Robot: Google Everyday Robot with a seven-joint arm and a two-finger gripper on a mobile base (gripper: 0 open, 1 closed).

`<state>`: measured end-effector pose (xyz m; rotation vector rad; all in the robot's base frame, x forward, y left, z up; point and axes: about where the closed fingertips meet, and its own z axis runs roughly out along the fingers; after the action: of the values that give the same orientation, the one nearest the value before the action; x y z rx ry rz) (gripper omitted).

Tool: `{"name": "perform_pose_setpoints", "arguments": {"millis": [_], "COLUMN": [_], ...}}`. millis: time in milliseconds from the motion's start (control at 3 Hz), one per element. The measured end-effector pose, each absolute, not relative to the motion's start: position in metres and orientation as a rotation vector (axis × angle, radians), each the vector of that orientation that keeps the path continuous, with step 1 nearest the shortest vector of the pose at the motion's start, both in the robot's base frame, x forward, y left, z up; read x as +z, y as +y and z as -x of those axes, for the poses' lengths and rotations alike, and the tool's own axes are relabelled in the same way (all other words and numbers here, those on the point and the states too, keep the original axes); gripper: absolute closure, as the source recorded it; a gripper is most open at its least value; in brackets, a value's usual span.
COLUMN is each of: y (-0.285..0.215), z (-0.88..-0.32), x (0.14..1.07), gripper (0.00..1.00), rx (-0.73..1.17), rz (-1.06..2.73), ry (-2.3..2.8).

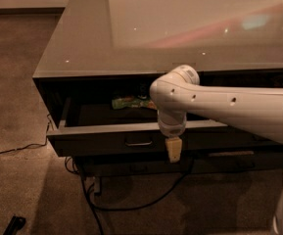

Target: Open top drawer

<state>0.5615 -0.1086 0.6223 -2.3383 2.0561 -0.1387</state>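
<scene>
The top drawer (106, 141) is a wide dark drawer under the glossy tabletop. It stands pulled partly out, so its dark inner floor (106, 114) shows. Its small metal loop handle (138, 142) sits at the middle of the front. My gripper (173, 150) hangs from the white arm in front of the drawer front, just right of the handle and apart from it. A green packet (130, 102) lies inside the drawer at the back.
The table's glossy top (170, 28) overhangs the drawer. A lower dark drawer front (229, 155) with a handle sits below right. Black cables (131, 204) trail on the floor under the table. A small dark object (14, 224) lies on the floor at lower left.
</scene>
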Motion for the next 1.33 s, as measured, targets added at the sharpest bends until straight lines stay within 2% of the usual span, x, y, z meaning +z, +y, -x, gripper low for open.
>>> {"name": "perform_pose_setpoints", "arguments": {"millis": [333,667,1000,1333], "y": [-0.127,-0.127,-0.128,-0.128], "z": [-0.54,-0.54,-0.512,-0.508], "x": [0.619,0.623,0.627,0.626], "gripper": [0.42,0.65,0.88,0.85], "rx": [-0.175,-0.176,-0.206,-0.209], "rz": [2.303,2.302,2.302,2.303], "ry": [2.147,2.148,2.183,2.185]}}
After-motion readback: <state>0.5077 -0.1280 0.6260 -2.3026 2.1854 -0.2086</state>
